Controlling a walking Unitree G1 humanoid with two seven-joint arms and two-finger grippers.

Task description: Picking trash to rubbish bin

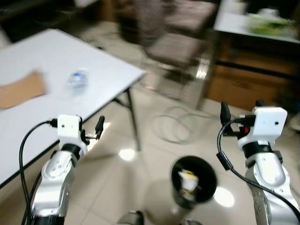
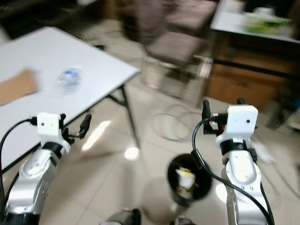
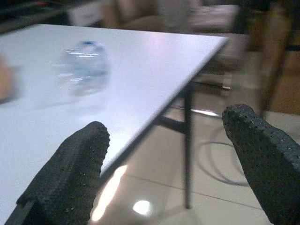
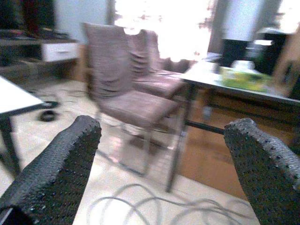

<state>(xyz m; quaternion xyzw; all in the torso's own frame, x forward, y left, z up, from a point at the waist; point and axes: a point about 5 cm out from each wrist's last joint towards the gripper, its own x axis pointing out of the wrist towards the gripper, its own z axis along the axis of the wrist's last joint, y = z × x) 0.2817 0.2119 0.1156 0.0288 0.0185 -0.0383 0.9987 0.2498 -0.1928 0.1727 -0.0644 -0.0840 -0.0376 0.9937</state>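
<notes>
A clear plastic bottle (image 1: 78,79) lies on its side on the white table (image 1: 108,61) at my left, and it is blurred in the left wrist view (image 3: 84,65). A black rubbish bin (image 1: 207,182) stands on the tiled floor between my arms, with a white and yellow piece of trash (image 1: 189,180) inside. My left gripper (image 1: 93,129) is open and empty, off the table's near edge and pointing towards the bottle. My right gripper (image 1: 241,110) is open and empty too, raised above and to the right of the bin.
A brown sheet of paper (image 1: 21,89) lies on the table left of the bottle. Chairs (image 1: 178,42) stand ahead, with a loose cable (image 1: 173,124) coiled on the floor before them. Another table (image 1: 243,23) holding a green thing (image 1: 269,23) is at the back right.
</notes>
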